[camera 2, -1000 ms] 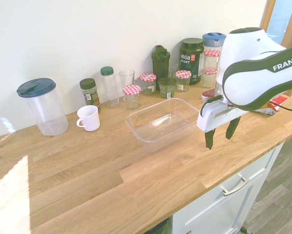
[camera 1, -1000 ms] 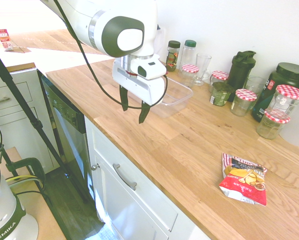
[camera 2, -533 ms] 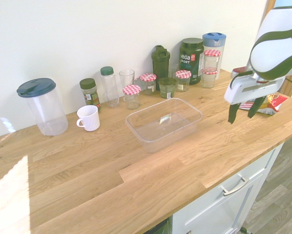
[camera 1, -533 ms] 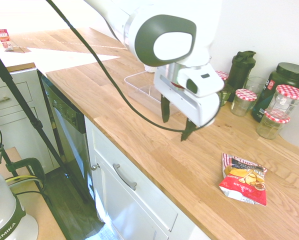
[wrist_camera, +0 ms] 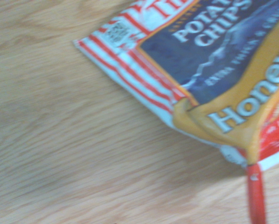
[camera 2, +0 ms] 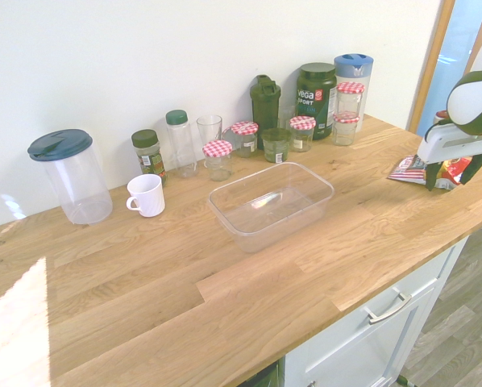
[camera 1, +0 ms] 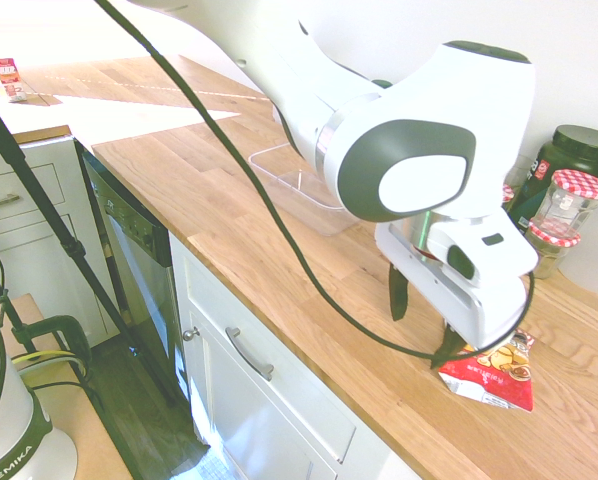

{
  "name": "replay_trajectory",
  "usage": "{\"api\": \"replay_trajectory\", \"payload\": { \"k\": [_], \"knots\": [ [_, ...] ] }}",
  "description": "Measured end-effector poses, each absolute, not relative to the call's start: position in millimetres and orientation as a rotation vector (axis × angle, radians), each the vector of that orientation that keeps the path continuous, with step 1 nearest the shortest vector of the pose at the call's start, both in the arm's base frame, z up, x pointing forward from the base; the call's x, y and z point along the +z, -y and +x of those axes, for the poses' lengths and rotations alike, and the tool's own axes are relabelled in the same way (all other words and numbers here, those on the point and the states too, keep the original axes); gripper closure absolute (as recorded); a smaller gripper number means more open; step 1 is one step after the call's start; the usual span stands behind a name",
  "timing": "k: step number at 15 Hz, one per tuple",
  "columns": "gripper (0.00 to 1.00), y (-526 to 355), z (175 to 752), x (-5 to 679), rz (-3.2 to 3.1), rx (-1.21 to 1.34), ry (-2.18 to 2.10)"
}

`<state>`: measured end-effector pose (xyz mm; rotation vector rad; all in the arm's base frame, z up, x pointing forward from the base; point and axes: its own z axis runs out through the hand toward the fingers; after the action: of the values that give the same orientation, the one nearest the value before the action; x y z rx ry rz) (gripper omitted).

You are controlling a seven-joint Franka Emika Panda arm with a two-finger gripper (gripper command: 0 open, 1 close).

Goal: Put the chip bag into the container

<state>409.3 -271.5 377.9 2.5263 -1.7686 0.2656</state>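
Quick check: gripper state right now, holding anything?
Gripper: open, holding nothing, above the chip bag on the counter.

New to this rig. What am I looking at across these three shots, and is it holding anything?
It is one white robot arm with a two-finger gripper. Two pictures come from room cameras on opposite sides; the close-up comes from a camera on the wrist. On the wooden countertop lie a red crinkly chip bag, a clear rectangular plastic container, a white mug, and jars and bottles along the wall. The gripper is open, holds nothing, and hangs above the bag's edge. The container has nothing in it.
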Motion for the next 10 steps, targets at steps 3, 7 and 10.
{"api": "replay_trajectory", "payload": {
  "k": [3,7,10],
  "knots": [
    [0.0,296,398,386,2.49,0.297,1.808],
    [1.0,301,409,370,2.486,0.316,1.759],
    [1.0,307,423,354,2.471,0.326,1.721]
  ]
}}
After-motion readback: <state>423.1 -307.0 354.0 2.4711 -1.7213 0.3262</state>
